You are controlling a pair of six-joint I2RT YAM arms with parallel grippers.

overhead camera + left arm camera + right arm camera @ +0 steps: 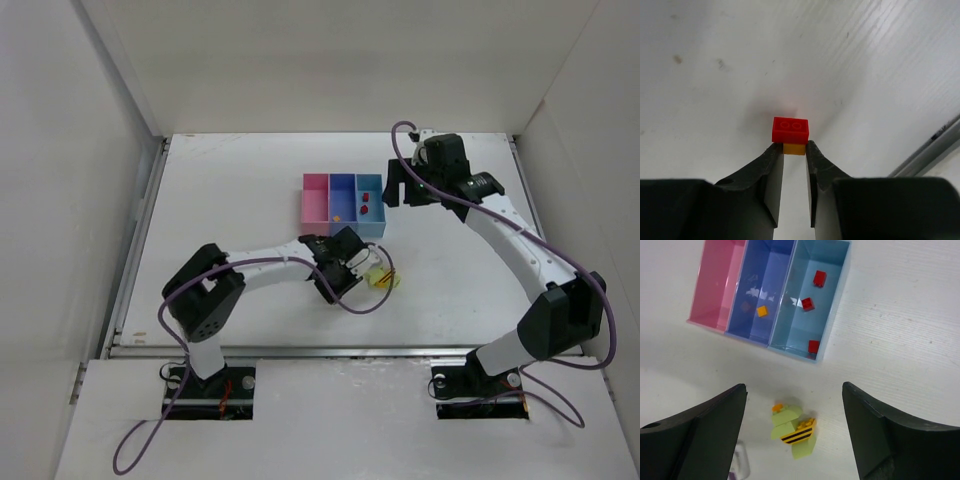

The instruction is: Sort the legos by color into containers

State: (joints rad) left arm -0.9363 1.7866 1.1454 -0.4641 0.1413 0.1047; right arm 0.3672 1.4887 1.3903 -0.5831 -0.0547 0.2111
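**Left fingers (807,152) pinching a two-brick stack; right fingers (794,389) spread wide.**
Only a sliver of the yellow-orange brick (794,149) shows beneath the glossy two-studded red brick (790,129). Bottom centre, a lime clump (792,432) lies on the bench (900,340). Three red bricks (807,303) sit in the light blue bin (795,325), and an orange brick (762,311) in the medium blue bin (765,270). The pink bin (712,287) is cut off, upper left.

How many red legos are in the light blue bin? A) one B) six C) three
C: the right wrist view shows three red legos lying apart from each other on the floor of the light blue bin.
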